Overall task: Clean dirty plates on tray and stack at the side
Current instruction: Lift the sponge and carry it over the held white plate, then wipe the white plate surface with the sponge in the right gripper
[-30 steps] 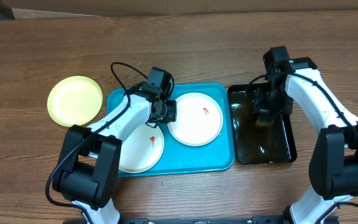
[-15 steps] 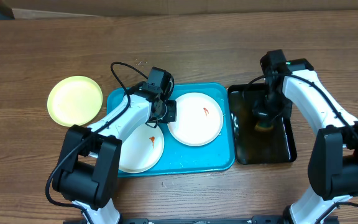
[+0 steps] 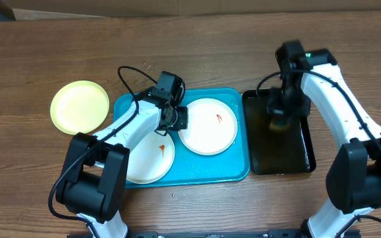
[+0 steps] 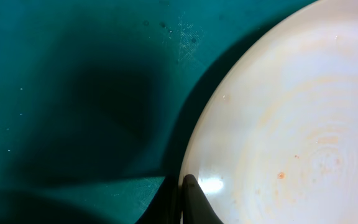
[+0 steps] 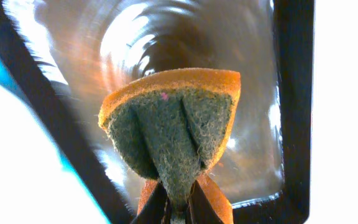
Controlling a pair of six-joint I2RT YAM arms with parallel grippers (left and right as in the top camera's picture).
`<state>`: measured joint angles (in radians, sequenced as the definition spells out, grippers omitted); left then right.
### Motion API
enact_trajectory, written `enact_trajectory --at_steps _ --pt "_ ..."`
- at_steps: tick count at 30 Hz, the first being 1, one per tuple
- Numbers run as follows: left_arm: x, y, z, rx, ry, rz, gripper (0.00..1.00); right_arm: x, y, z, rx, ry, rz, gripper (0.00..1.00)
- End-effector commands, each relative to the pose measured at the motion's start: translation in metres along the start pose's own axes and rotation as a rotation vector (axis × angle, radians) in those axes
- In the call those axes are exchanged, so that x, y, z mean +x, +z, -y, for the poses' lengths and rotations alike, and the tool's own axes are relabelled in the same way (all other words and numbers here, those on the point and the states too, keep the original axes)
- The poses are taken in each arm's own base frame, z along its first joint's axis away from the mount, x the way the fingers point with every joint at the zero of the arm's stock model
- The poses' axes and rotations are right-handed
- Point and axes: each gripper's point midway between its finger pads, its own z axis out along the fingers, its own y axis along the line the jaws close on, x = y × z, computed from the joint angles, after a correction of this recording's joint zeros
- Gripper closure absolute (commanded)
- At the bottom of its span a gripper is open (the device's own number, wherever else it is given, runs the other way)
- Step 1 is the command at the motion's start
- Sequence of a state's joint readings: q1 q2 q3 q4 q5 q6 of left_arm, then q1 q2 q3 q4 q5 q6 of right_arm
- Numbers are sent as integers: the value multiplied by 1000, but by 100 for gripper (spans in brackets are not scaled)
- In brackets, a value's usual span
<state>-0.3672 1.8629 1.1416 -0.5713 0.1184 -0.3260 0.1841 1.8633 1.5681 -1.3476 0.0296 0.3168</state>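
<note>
Holds a folded green-and-orange sponge in the tightly closed jaws of the right gripper, over the glossy black tray. Rests the left gripper at the rim of a smeared white plate in the turquoise tray; those jaws are shut. Keeps a second white plate, also smeared, beside it, and a yellow-green plate on the counter, left of the tray.
</note>
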Motion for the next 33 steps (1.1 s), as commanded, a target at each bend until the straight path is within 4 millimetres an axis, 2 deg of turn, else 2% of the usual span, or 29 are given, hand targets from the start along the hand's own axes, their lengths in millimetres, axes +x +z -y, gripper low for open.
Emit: enact_trajectory --at_steps 1,9,12,19,33 --pt "0 -4 1 -8 6 16 96 -6 -34 -33 -72 -75 86 96" --pt "-1 -4 1 -7 6 18 96 15 -29 -108 -116 -278 157 96" --pt "-1 -5 1 -7 6 17 96 20 -22 -126 -82 -339 197 96" --pt "0 -4 0 -12 9 14 96 14 1 -141 30 -402 327 96" --pt "0 -4 0 -12 9 15 96 9 51 -143 -1 -391 383 96"
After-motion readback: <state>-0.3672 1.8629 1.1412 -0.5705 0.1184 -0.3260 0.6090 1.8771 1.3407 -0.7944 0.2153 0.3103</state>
